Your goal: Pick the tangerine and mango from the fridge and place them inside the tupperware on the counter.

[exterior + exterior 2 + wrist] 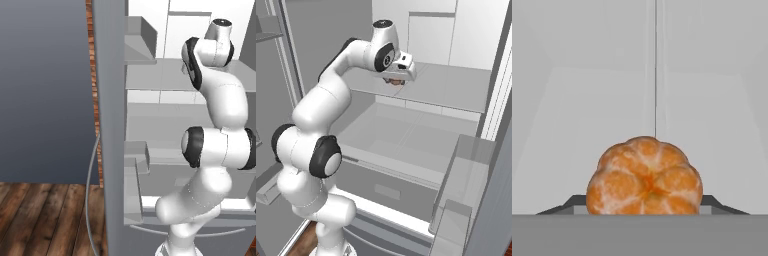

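A small rounded orange fruit, lobed and mottled with paler patches, is the tangerine [644, 175]. It sits between my two dark fingertips [573, 202], and my gripper [644, 206] is shut on it. From the right base view, the gripper [395, 80] reaches into the open fridge [436, 95] over an upper grey shelf. A brownish bit of the tangerine [392, 80] shows under the hand. The white back wall of the fridge lies straight ahead of the hand. The mango, tupperware and counter are out of view.
The grey fridge door [111, 125] stands open on the left with door bins [137, 155]. Another door with bins [461, 200] is at the right. A lower shelf [401, 135] and a wide drawer [386, 190] lie below the hand. Wooden floor [45, 220] shows at the left.
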